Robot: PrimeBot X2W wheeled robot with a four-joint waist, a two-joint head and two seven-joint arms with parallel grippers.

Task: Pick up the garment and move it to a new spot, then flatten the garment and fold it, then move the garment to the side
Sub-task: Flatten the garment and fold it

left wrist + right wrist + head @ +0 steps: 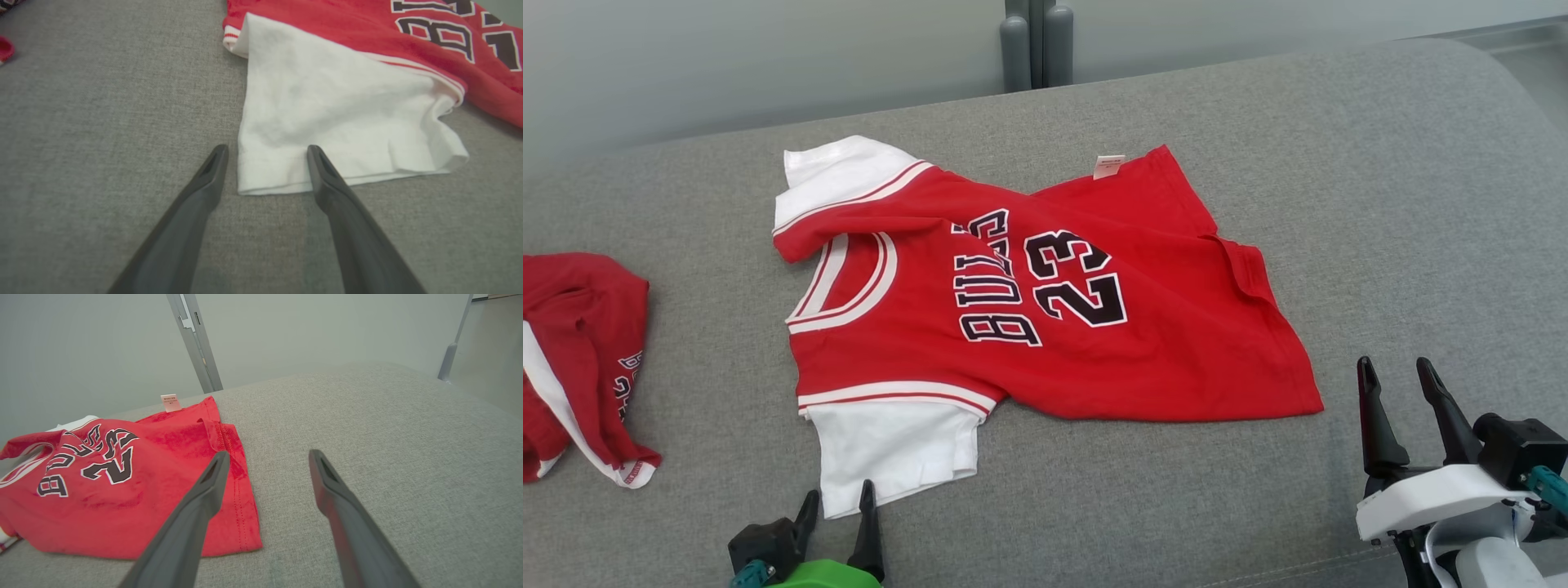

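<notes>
The garment [1045, 318] is a red jersey shirt with white sleeves and a black "BULLS 23" print, spread on the grey sofa seat with its collar to the left and hem to the right. Its far side is wrinkled and partly folded over. My left gripper [838, 500] stands open at the cuff of the near white sleeve [327, 110], one finger over the cloth and one beside it, gripping nothing. Open and empty, my right gripper [1396, 374] sits just right of the hem's near corner [245, 535]. A small white tag [1108, 166] shows at the far edge.
A second red garment [580, 359] lies crumpled at the far left of the seat. Bare grey cushion [1405, 204] stretches to the right of the shirt. A grey wall and a metal post [1037, 41] stand behind the sofa.
</notes>
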